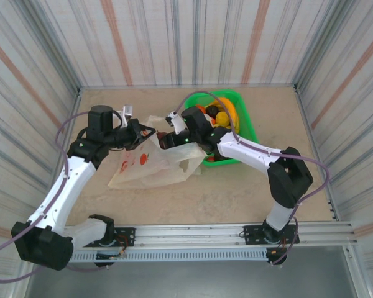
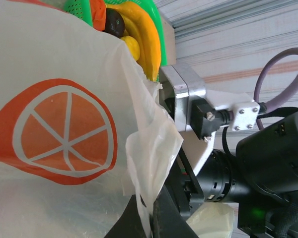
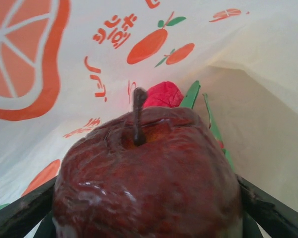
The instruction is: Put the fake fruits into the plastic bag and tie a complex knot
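Observation:
The plastic bag (image 1: 148, 165) lies left of centre, cream with orange fruit prints (image 2: 59, 134). My left gripper (image 1: 143, 131) is shut on a bunched edge of the bag (image 2: 156, 218) and holds the mouth up. My right gripper (image 1: 168, 138) reaches into that mouth. A glossy dark red apple (image 3: 149, 178) sits between its fingers (image 3: 20, 213), touching both. Beyond the apple, inside the bag (image 3: 223, 49), lies a magenta dragon fruit (image 3: 161, 94) with green tips. More fake fruits (image 1: 221, 118), among them yellow bananas (image 2: 139, 34), stay in the basket. No knot is in view.
The green basket (image 1: 247, 127) stands right of the bag at the back, under the right arm's forearm. The right arm's wrist (image 2: 268, 163) hangs close to my left gripper. Striped walls enclose the table on three sides.

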You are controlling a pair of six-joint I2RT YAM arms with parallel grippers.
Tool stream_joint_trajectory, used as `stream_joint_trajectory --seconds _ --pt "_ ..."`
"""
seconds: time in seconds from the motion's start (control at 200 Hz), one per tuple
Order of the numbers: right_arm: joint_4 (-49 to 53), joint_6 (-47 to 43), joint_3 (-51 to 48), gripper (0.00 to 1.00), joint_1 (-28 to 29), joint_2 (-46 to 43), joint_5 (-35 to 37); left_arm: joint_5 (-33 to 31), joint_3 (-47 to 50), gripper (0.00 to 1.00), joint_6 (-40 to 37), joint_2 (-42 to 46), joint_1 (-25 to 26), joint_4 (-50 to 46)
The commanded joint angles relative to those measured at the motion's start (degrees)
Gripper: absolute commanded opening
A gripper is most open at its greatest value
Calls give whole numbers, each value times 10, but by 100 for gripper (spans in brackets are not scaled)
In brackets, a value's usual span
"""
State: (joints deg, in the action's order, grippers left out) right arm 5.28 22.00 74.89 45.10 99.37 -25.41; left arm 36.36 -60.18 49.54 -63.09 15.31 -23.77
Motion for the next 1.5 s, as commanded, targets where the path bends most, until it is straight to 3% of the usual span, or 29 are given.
stream_joint_trajectory --seconds 0.0,0.17,0.696,1.498 --pt "1 14 22 87 1 4 -7 5 3 0 -5 15 -6 7" --pt "24 3 25 95 1 -3 -2 6 3 0 -5 16 -8 7" --pt "90 -14 14 91 -5 -61 41 7 5 0 -6 21 -14 3" --pt "193 -35 -89 91 -34 -178 96 7 15 0 -6 21 -21 6"
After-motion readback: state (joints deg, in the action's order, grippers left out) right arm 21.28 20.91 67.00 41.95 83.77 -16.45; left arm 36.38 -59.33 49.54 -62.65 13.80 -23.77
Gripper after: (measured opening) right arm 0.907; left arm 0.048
